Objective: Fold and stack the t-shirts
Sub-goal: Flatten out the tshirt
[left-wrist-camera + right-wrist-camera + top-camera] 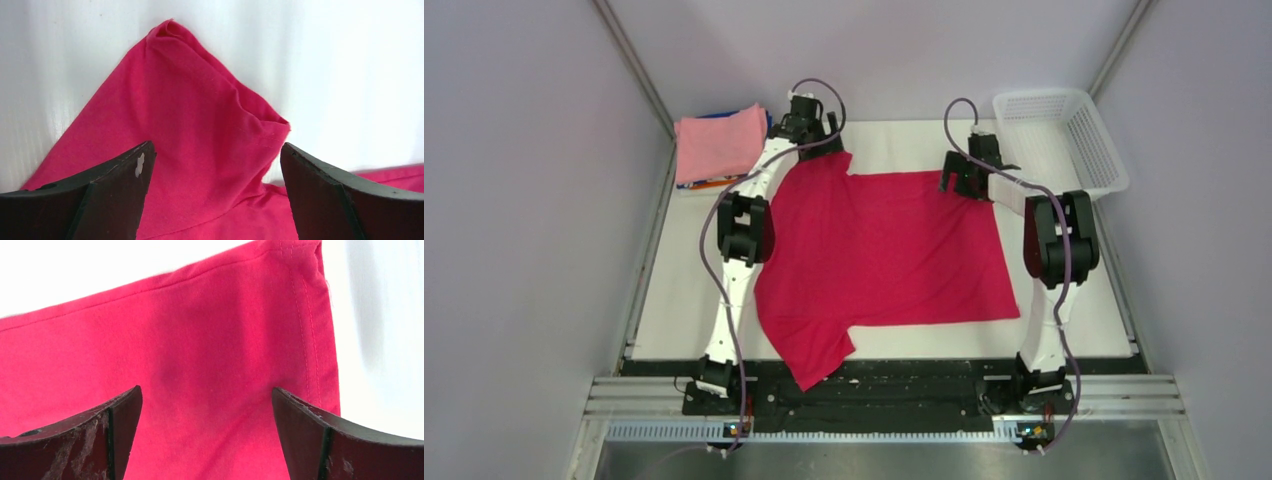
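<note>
A crimson-red t-shirt [884, 250] lies spread flat across the white table [674, 320], one sleeve hanging over the near edge. My left gripper [812, 140] hovers open over the far sleeve [200, 135], its jaws wide apart with cloth beneath and nothing pinched. My right gripper [959, 180] stands open over the shirt's far right hem corner [300, 315], also gripping nothing. A folded light pink t-shirt [720, 143] tops a stack at the far left corner, with blue and orange edges showing under it.
A white mesh basket [1064, 140] sits at the far right corner. Grey walls close in the table on the left, right and back. A black rail [884, 385] runs along the near edge by the arm bases.
</note>
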### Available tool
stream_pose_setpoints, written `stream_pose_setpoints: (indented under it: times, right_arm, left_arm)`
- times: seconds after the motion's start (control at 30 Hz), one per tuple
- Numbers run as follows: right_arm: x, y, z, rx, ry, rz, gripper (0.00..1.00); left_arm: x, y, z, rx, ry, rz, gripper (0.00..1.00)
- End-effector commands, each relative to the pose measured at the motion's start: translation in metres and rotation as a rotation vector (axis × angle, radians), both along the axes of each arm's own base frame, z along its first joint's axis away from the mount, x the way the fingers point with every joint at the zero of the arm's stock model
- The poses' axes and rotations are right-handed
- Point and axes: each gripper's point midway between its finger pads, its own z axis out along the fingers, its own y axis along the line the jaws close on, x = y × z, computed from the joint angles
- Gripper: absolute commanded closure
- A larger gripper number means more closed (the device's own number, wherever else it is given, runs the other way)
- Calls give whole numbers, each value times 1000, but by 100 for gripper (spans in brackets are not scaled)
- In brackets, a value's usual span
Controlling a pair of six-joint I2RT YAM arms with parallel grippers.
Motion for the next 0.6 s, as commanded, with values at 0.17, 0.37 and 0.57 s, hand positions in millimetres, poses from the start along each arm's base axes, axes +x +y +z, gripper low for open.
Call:
stream_pose_setpoints:
  times: [0.17, 0.37, 0.57]
  right_arm:
    - [-43, 2, 102, 114, -183, -3, 1]
    - [-112, 20, 81, 162, -113, 40, 1]
    - [-160, 34, 52, 133, -49, 18, 1]
  left_arm:
    - [-61, -5, 139, -61, -123, -40, 1]
    - [-158, 6, 102, 74, 3, -11, 1]
    - [-241, 10, 34, 110, 182, -11, 1]
